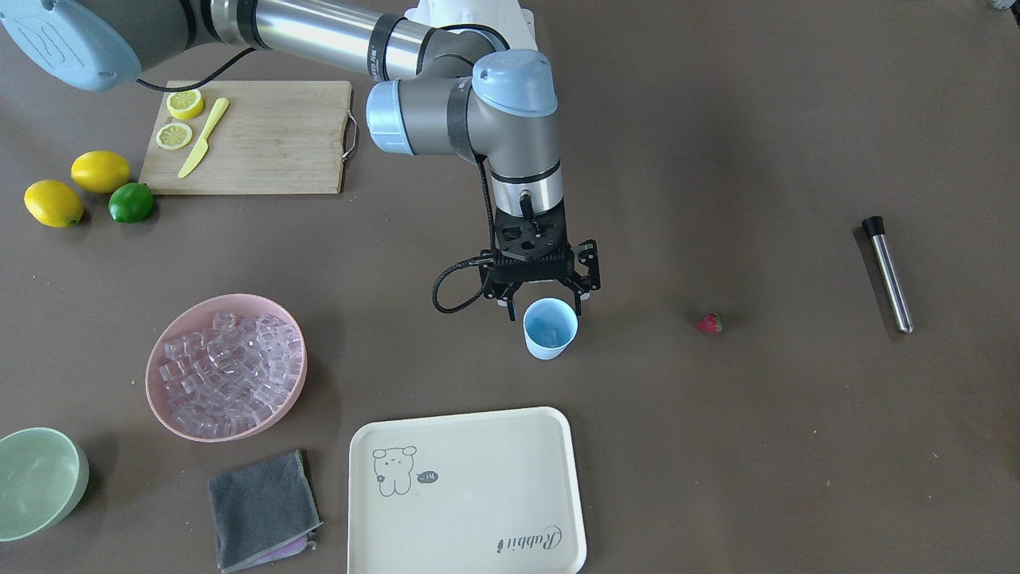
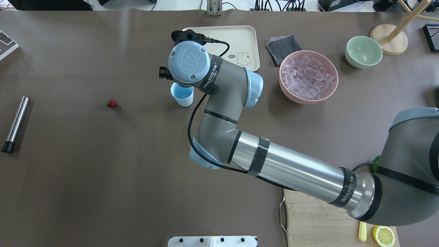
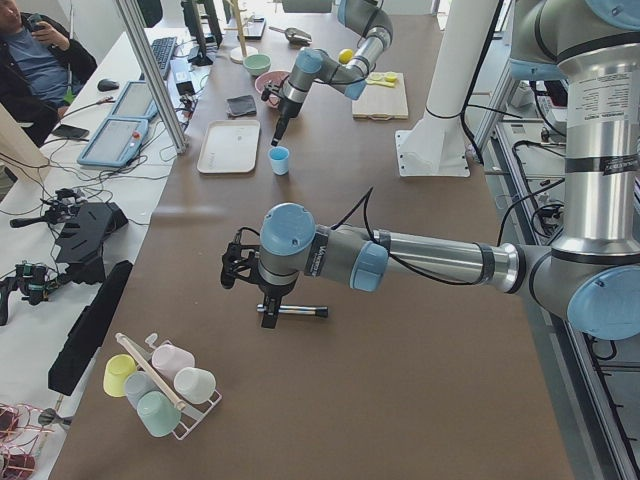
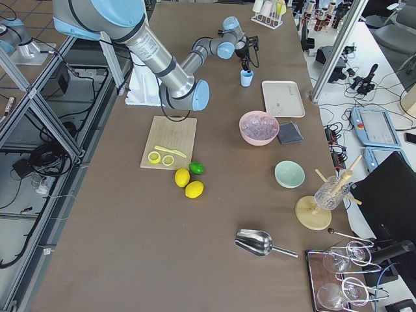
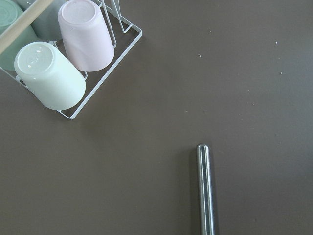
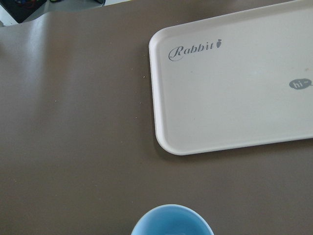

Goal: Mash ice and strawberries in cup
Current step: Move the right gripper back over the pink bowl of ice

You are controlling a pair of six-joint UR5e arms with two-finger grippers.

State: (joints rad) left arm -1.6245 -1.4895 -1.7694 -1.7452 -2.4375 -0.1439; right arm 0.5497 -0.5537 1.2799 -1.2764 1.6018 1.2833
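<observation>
The cup [image 1: 550, 328] stands upright on the brown counter [image 1: 717, 159], mouth up, near the cream tray [image 1: 470, 494] but apart from it. There's a pale glint at its bottom; whether that's a cube can't be told. Right above its rim hangs the right tool [image 1: 546, 300], fingers spread wide, nothing between them, not touching the cup.

Off to one side lies the strawberry [image 1: 708, 323], alone on the counter, well apart from the cup. On the other side the ice [image 1: 227, 363] is heaped in the pink bowl [image 1: 231, 299], full of clear cubes.

Farther out, beyond the strawberry, a steel rod [image 1: 888, 275] with a black tip lies flat. The left tool [image 3: 232, 268] hovers over that rod in the side view; how far its fingers are apart can't be told from there.
</observation>
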